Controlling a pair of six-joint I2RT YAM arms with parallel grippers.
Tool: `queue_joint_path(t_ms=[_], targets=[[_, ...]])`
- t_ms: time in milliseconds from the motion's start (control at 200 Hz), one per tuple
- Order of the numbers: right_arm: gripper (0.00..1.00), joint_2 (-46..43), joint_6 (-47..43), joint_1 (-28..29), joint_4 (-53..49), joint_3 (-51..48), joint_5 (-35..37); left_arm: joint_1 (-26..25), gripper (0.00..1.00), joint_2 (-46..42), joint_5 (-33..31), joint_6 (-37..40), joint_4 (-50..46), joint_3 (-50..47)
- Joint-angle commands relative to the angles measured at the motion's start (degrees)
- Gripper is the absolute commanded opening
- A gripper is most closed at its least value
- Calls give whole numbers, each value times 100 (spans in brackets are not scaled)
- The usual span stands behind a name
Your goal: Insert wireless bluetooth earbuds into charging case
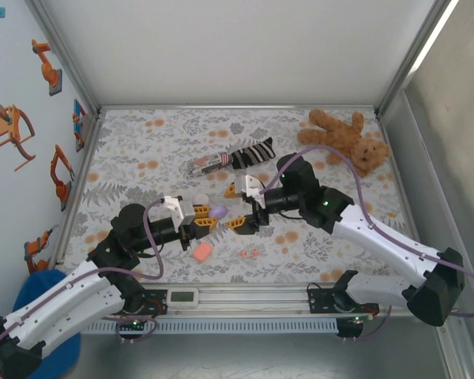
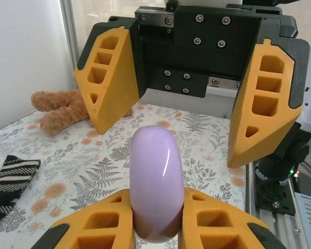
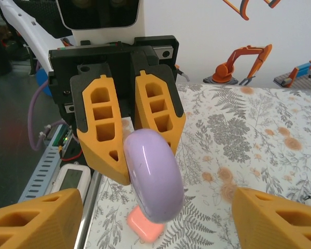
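Observation:
A lilac pebble-shaped charging case point(image 1: 218, 212) is held off the table, closed, with my left gripper point(image 1: 206, 216) shut on its lower end. The left wrist view has the lilac case point(image 2: 156, 176) standing up between my orange fingers point(image 2: 101, 220). My right gripper point(image 1: 238, 208) faces it, open, its fingers point(image 2: 110, 78) spread to either side of the case without touching. From the right wrist the lilac case point(image 3: 153, 176) hangs in front of the left gripper's fingers point(image 3: 101, 129). Two coral-red earbuds point(image 1: 249, 253) lie on the mat near the front edge.
A salmon-orange case point(image 1: 202, 251) lies on the floral mat under the held case, and the right wrist view has this salmon case point(image 3: 144, 231) too. A striped sock point(image 1: 253, 152), a striped tube point(image 1: 208, 163) and a teddy bear point(image 1: 347, 138) lie at the back. A front rail point(image 1: 245, 298) carries a white display point(image 1: 183, 297).

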Motion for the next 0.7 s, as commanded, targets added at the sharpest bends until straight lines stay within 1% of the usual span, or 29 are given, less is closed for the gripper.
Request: queue_joint_path(t_ms=[0, 331, 406, 606, 696], targets=[[70, 62, 106, 34, 82, 214, -262, 5, 0, -10, 173, 158, -5, 228], [56, 252, 200, 37, -2, 315, -442, 5, 0, 4, 183, 148, 52, 242], [56, 280, 203, 34, -20, 330, -486, 4, 0, 10, 186, 152, 57, 244], [43, 402, 204, 52, -126, 419, -591, 7, 0, 45, 170, 139, 95, 244], [42, 450, 204, 76, -158, 450, -617, 7, 0, 51, 167, 136, 104, 250]])
